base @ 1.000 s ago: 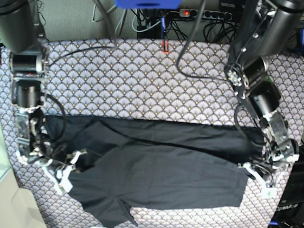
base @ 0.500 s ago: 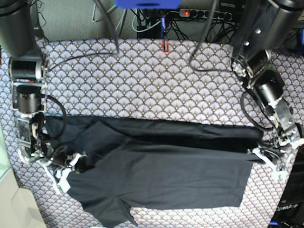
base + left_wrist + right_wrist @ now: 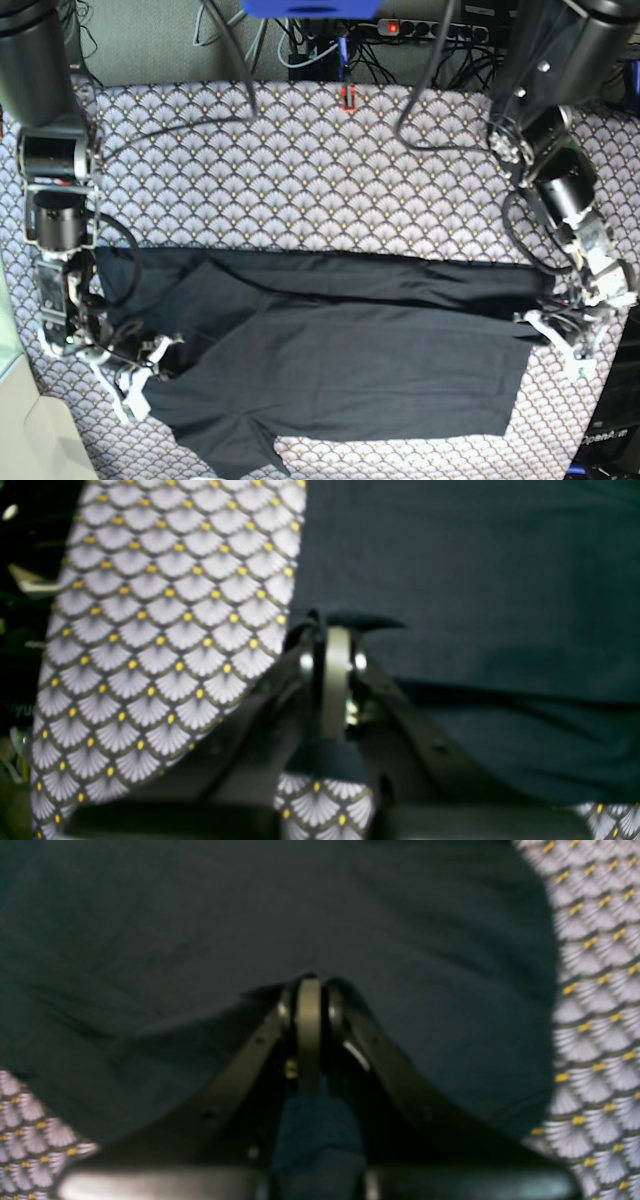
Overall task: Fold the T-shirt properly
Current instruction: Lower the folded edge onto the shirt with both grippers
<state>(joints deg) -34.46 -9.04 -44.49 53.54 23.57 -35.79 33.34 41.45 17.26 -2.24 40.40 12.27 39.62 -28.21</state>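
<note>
Base view: my left gripper [image 3: 556, 330] at three o'clock and right gripper [image 3: 150, 360] at eight o'clock each pinch the black cotton T-shirt [image 3: 340, 360], stretching it flat across the fan-patterned tablecloth [image 3: 300, 170] for folding.

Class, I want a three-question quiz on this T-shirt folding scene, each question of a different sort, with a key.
1. True or false: the left hand is shut on the T-shirt.
2. Multiple choice: in the base view, where does the right hand grip the cloth? A) at its left end B) at its middle C) nowhere.
3. Fill in: the shirt lies on a table cover printed with a ____ pattern.

Key: 1 true; 2 A; 3 fan (scallop).
</note>
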